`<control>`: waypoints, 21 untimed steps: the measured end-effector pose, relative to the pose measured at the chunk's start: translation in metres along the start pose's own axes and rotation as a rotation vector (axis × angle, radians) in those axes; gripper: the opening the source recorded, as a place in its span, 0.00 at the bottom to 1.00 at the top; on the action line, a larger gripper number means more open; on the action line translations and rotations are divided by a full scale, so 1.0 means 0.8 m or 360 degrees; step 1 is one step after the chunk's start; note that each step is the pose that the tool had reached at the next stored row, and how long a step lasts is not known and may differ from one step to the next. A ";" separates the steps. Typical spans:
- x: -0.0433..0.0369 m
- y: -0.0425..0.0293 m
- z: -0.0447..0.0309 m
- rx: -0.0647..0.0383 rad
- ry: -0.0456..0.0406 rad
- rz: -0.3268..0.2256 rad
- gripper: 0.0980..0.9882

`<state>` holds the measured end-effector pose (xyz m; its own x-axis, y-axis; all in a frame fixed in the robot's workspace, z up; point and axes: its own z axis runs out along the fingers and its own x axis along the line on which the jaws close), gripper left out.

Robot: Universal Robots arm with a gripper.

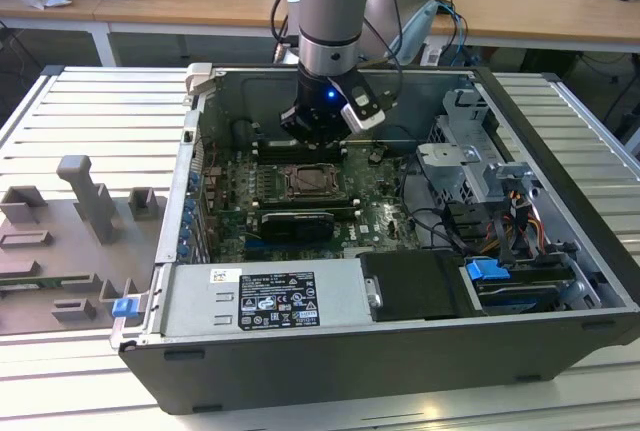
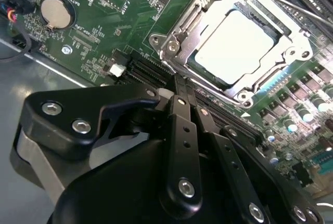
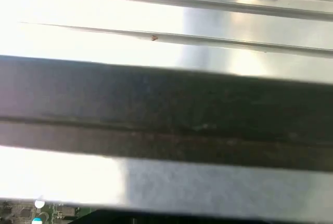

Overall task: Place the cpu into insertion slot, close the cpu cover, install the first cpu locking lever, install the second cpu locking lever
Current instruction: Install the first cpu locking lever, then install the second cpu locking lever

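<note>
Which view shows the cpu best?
The second wrist view: the cpu lies pale and close in the insertion slot. In the exterior view it is a small square below the gripper.

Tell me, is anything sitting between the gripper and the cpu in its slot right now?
Nothing visible does. In the second wrist view the cpu lies in the insertion slot with the cpu cover down around it, and only the board's empty black memory slots lie between it and the gripper. In the exterior view the gripper hangs just behind the socket.
</note>
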<state>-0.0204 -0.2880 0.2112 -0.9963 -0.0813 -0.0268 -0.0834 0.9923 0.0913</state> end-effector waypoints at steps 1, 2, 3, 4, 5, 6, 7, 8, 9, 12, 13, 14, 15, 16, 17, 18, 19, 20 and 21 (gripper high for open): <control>0.000 0.0000 0.0000 0.0000 0.0000 0.0000 0.01; 0.000 -0.0002 -0.0001 0.0000 0.0000 0.0000 0.01; 0.000 -0.0005 -0.0001 0.0000 0.0000 0.0000 0.01; 0.000 -0.0009 -0.0002 0.0000 0.0000 0.0000 0.01; 0.000 -0.0013 -0.0002 0.0000 0.0000 0.0000 0.01; 0.000 -0.0017 -0.0003 0.0000 0.0000 0.0000 0.01; 0.000 -0.0023 -0.0003 0.0000 0.0000 0.0000 0.01; 0.000 -0.0030 -0.0004 0.0001 0.0000 0.0000 0.01; 0.000 -0.0036 -0.0004 0.0000 0.0000 0.0000 0.01; 0.000 -0.0055 -0.0006 0.0000 0.0000 0.0000 0.01; 0.000 -0.0060 -0.0006 0.0000 0.0000 0.0000 0.01; 0.001 -0.0065 -0.0007 0.0000 0.0000 0.0000 0.01; 0.001 -0.0069 -0.0007 0.0000 0.0000 0.0000 0.01; 0.001 -0.0073 -0.0009 0.0001 0.0000 0.0000 0.01; 0.001 -0.0079 -0.0009 0.0001 0.0000 0.0000 0.01; 0.001 -0.0091 -0.0010 0.0000 0.0000 0.0000 0.01; 0.001 -0.0102 -0.0010 0.0000 0.0000 0.0000 0.01; 0.001 -0.0109 -0.0011 0.0000 0.0000 0.0000 0.01; 0.001 -0.0111 -0.0011 0.0000 0.0000 0.0000 0.01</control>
<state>-0.0204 -0.2969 0.2112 -0.9963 -0.0812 -0.0270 -0.0834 0.9923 0.0912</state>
